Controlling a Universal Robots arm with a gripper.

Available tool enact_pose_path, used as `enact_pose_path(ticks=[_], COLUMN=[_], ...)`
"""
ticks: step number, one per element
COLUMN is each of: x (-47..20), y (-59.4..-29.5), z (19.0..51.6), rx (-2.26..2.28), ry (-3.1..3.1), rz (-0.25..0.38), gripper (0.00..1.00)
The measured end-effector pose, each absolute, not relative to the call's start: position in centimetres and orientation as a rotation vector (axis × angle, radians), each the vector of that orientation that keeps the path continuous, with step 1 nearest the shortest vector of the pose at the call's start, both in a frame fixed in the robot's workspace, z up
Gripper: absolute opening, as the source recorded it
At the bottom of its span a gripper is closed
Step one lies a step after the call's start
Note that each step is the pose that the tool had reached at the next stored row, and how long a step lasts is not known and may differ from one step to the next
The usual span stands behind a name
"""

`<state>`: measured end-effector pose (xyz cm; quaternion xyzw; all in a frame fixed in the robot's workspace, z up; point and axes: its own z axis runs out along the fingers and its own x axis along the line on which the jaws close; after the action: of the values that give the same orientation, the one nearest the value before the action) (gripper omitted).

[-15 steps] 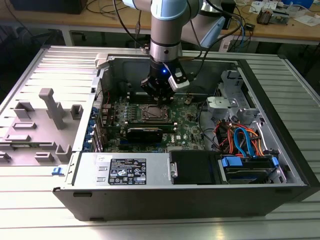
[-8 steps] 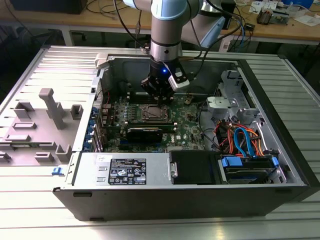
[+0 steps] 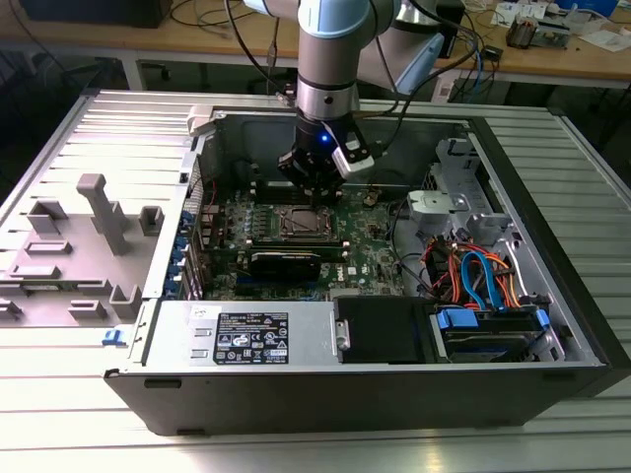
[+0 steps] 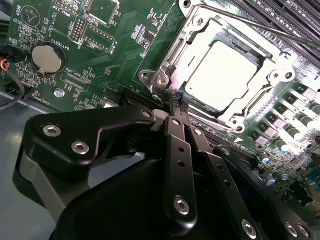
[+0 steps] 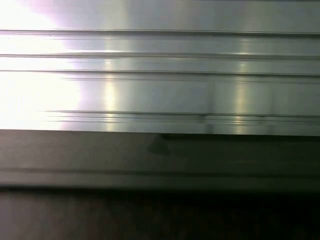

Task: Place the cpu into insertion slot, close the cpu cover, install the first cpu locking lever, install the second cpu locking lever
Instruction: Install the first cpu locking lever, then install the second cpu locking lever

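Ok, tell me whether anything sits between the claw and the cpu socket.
Nothing visible does. In the second wrist view the claw has its fingers pressed together, tips right at the edge of the insertion slot. The cpu already lies in the slot, with the cpu cover down around it.

A black label sits on the grey power supply box in the lower middle of the exterior view. It carries rows of small white print and a cluster of round and square marks, all too small to read. In the second wrist view the green motherboard bears white silkscreen lettering. A short word runs beside the round coin cell, letter-and-number tags stand by the small parts, and a triangle sign stands near the board's corner. The cpu has a top washed out by glare, so any marking there cannot be told.
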<state>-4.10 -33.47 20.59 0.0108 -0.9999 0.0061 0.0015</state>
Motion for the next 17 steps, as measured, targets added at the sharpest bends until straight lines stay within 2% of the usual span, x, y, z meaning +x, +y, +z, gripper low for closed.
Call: enact_pose_path(ticks=[17], x=[-3.96], y=[-33.71], z=[21.12], rx=[0.033], ry=[-3.138], rz=[0.02], gripper=[0.11])
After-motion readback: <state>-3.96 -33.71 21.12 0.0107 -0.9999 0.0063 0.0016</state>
